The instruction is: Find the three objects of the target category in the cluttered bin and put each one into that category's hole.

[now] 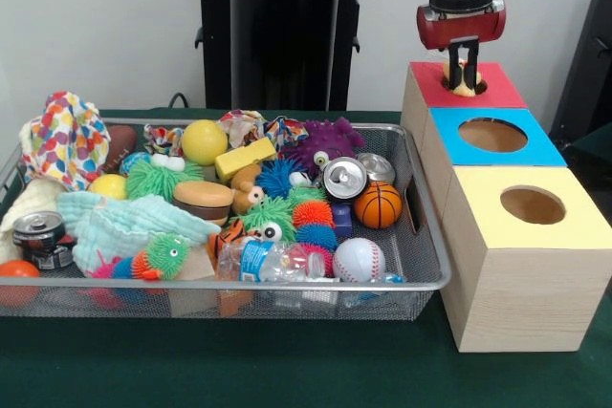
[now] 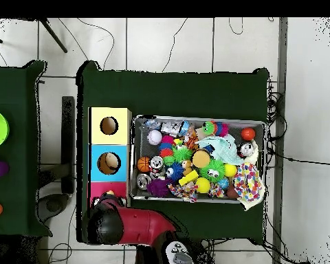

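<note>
At the upper right of the front view, the gripper (image 1: 464, 69) is hovering over the red-topped box's hole (image 1: 466, 83). Its fingers (image 1: 471, 53) are pinching a yellow toy (image 1: 465, 78) narrowly. The bin (image 1: 421, 274) is sitting at lower left on the counter (image 1: 287, 370).

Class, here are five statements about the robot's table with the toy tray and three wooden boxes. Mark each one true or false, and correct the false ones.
1. The gripper hangs over the hole of the red-topped box, with a yellow toy between its fingers. True.
2. The blue-topped box stands between the red-topped and yellow-topped ones. True.
3. The small basketball lies on the green tablecloth outside the tray. False: it lies inside the tray, near the boxes.
4. A white baseball lies in the tray. True.
5. The yellow-topped box stands nearest the robot's pedestal. False: the red-topped one does.
</note>
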